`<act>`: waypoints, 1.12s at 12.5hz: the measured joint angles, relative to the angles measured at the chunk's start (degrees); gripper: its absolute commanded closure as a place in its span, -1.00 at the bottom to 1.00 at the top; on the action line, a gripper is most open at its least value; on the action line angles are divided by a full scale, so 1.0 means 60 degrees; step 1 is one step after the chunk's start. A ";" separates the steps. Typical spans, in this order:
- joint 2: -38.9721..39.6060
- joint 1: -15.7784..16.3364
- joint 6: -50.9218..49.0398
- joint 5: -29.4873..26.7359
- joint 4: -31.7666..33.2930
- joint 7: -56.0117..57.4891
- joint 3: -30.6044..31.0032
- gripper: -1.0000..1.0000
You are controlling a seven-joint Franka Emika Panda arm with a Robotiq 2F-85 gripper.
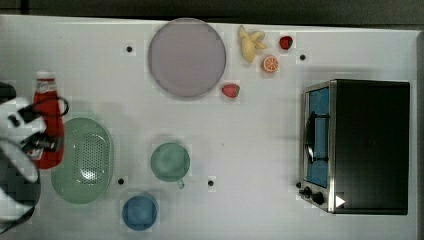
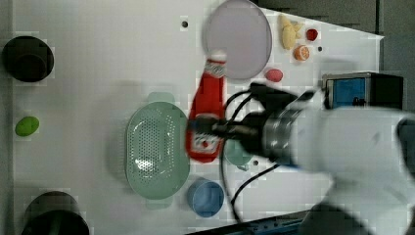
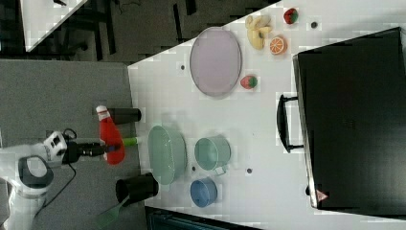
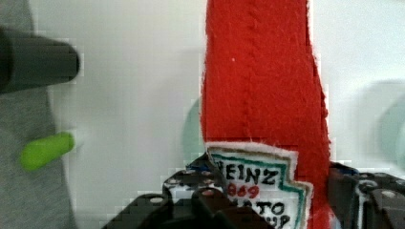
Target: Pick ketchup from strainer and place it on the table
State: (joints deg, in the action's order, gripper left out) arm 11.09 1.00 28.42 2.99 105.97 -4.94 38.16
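The gripper (image 4: pixel 267 200) is clamped on the ketchup (image 1: pixel 48 125), its dark fingers (image 4: pixel 191 191) pressing the bottle's lower body on either side of the white shield label, jaws about half spread by the bottle's width. In the wrist view the red, felt-like body (image 4: pixel 262 71) runs away from the gripper.

In the top view the ketchup lies out of the strainer (image 1: pixel 85 160), along the strainer's edge on the top view's left, white cap (image 1: pixel 46 75) pointing to the far side of the desk (image 1: pixel 260 135). In the right view the ketchup (image 3: pixel 111 139) shows off the desk's edge, over the grey floor, held up by the arm (image 3: pixel 28 177), so it is lifted rather than resting on anything.

The pale green strainer (image 2: pixel 154 147) holds nothing. Near it stand a round green mug (image 1: pixel 170 161) and a blue cup (image 1: pixel 139 212). Farther off lie a round grey plate (image 1: pixel 186 57), a strawberry (image 1: pixel 230 90) just beside the plate, a banana (image 1: pixel 250 44), an orange half (image 1: pixel 270 63) and a second strawberry (image 1: pixel 286 42). A black toaster oven (image 1: pixel 357 145) sits at the top view's right.
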 measured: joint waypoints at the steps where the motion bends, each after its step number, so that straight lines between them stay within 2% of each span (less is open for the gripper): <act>1: 0.0003 -0.0096 -0.0254 0.0000 -0.0121 0.0361 -0.0331 -0.21; 3: 0.0269 -0.0230 -0.0569 -0.0063 -0.0420 0.1199 -0.1240 -0.21; 8: 0.0779 -0.1112 -0.0608 -0.0057 -0.0532 0.2858 -0.3875 -0.21; 12: 0.0767 -0.1753 -0.0518 -0.0076 -0.0121 0.4378 -0.5897 -0.21; 14: 0.0739 -0.1992 -0.0219 -0.0050 0.0494 0.4791 -0.6503 -0.21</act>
State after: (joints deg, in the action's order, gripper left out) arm 15.53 -10.95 27.11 2.69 108.94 23.81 -0.86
